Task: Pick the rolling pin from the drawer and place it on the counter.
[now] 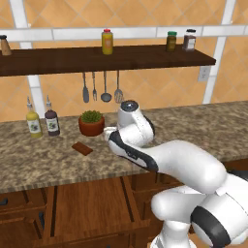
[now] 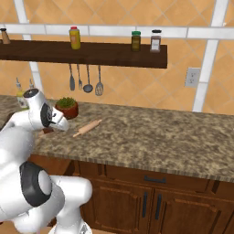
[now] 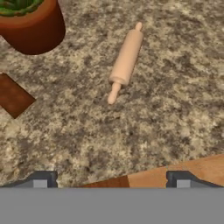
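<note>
The rolling pin [image 3: 126,57] lay flat on the speckled granite surface [image 2: 173,137], free of any contact with the robot. In the right base view the rolling pin [image 2: 87,127] rested at a diagonal, just beside the potted plant [image 2: 67,108] and a little nearer the front edge. In the hand view one knobbed handle pointed toward the camera and the other away from it.

The end effector [image 3: 111,181] hovered above the surface, well apart from the rolling pin. Its two dark fingertips [image 3: 41,180] stood wide apart at the bottom of the hand view with nothing between them, so the jaws were spread and empty.

The terracotta pot of the potted plant [image 3: 33,26] stood upright near the far handle end of the pin. A flat dark brown bar [image 3: 14,95] lay on the surface near the pot, apart from the pin; the left base view showed the bar [image 1: 82,148] in front of the pot [image 1: 91,123].

The drawer [image 1: 89,203] stood pulled out below the front edge of the surface, its reddish-brown floor exposed.

Two bottles [image 1: 42,120] stood on the surface to the left of the plant. Utensils [image 1: 101,89] hung on the wall beneath a dark wooden shelf [image 1: 97,59] that carried several jars.
</note>
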Robot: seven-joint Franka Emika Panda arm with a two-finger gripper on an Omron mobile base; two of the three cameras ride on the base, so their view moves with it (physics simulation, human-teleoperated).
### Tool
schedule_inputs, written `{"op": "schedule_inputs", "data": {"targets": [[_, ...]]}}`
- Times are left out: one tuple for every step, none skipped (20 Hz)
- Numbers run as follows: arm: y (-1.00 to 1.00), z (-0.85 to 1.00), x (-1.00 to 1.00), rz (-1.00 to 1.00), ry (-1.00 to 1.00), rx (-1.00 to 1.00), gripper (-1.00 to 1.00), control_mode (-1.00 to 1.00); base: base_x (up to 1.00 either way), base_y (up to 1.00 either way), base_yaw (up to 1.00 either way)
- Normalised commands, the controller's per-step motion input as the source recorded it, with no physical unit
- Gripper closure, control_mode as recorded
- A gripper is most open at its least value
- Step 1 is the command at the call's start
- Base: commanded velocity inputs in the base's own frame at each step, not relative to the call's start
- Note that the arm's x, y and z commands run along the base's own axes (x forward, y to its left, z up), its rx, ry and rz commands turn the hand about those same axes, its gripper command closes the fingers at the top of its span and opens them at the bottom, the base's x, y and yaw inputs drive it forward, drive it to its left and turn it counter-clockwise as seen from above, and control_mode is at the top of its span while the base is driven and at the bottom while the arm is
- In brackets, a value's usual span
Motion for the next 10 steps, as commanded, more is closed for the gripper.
{"op": "schedule_inputs", "data": {"targets": [[-0.37, 0.0, -0.7, 0.0, -0.1, 0.29, -1.0, -1.0, 0.0, 0.0, 0.0], [-0.51, 0.0, -0.74, 0.0, -0.15, 0.29, -1.0, -1.0, 0.0, 0.0, 0.0], [-0.79, -0.02, -0.54, 0.0, -0.15, 0.35, -1.0, -1.0, 0.0, 0.0, 0.0], [-0.74, -0.08, -0.32, 0.0, -0.06, 0.31, -1.0, -1.0, 0.0, 0.0, 0.0], [-0.56, -0.06, -0.28, 0.01, -0.02, 0.25, -1.0, -1.0, 0.0, 0.0, 0.0], [-0.29, -0.01, -0.31, 0.04, -0.04, 0.14, -1.0, -1.0, 0.0, 0.0, 0.0], [-0.18, -0.06, -0.35, 0.04, -0.06, 0.06, -1.0, -1.0, 0.0, 0.0, 0.0], [-0.07, -0.07, -0.17, 0.0, 0.0, 0.0, -1.0, -1.0, 0.0, 0.0, 0.0], [-0.04, -0.09, -0.26, 0.0, 0.0, 0.0, -1.0, -1.0, 0.0, 0.0, 0.0], [0.0, 0.0, -0.3, 0.0, 0.0, 0.0, -1.0, -1.0, 0.0, 0.0, 0.0]]}}
